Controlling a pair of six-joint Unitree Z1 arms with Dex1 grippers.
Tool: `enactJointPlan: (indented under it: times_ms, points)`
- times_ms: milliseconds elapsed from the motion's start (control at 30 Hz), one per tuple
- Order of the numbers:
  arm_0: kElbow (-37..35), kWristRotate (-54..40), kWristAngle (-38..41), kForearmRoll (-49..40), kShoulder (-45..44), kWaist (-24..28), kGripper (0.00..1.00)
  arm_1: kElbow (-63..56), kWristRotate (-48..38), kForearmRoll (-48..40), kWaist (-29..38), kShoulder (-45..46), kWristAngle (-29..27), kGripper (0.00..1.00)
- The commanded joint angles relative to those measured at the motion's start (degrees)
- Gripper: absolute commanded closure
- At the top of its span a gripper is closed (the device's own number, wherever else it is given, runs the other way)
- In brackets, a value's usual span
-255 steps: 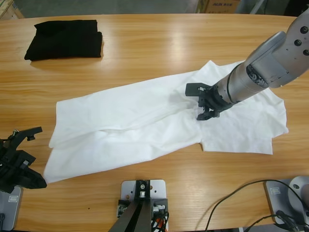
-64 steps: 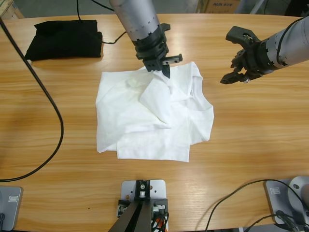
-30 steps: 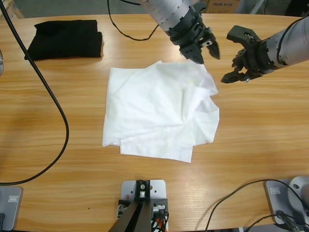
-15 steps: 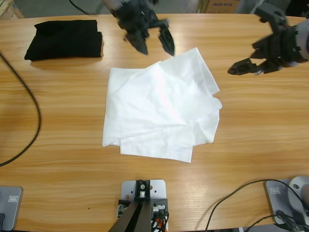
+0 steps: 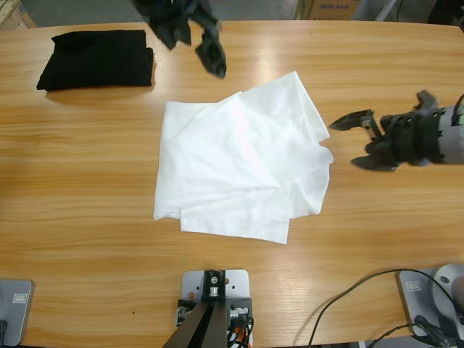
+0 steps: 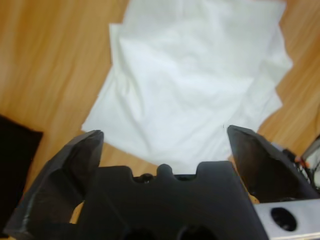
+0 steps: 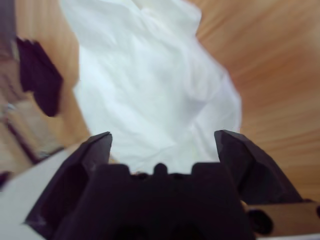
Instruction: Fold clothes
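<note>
We see the white T-shirt (image 5: 243, 159) lying near the middle of the wooden table (image 5: 87, 239), folded into a rough, uneven square with loose layers stepping out along its near and right edges. The main risk, in our judgement, is the thin fabric: a pinch that takes only the top layer would drag the stack apart, and a jaw sliding across the cloth would bunch it. The crumpled right edge also invites a skewed crease if it is folded as it lies.

The left gripper (image 5: 194, 36) hangs above the table's far edge, clear of the shirt, jaws spread wide and holding nothing; its wrist view looks down on the shirt. The right gripper (image 5: 365, 140) reaches in from the right side, just beside the shirt's right edge without touching it, jaws likewise apart and empty. A black folded garment (image 5: 96, 59) rests at the far left corner, well apart from the shirt.
</note>
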State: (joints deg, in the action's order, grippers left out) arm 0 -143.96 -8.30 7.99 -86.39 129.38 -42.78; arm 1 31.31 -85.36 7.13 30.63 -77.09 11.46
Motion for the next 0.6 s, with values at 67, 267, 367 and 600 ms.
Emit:
enactJointPlan:
  times_ms: [67,267,367,600]
  points:
    - [3.5,-4.5,4.3,-7.5,0.3,0.4,0.036,-4.7,-11.4,-8.3,4.1,-9.9,0.9,0.151]
    - [6.3,-3.9,-0.3,-6.7,0.2,0.2,0.041,-7.4,-10.8,-13.9,4.1,-15.2,0.6,0.192]
    - [6.2,-3.7,-0.1,-6.3,0.2,0.2,0.041,-8.4,-10.1,-17.8,4.0,-17.3,0.7,0.334]
    - [6.3,-3.7,0.7,-6.2,0.2,0.1,0.041,-9.4,-7.9,-21.2,2.3,-18.1,0.4,0.64]
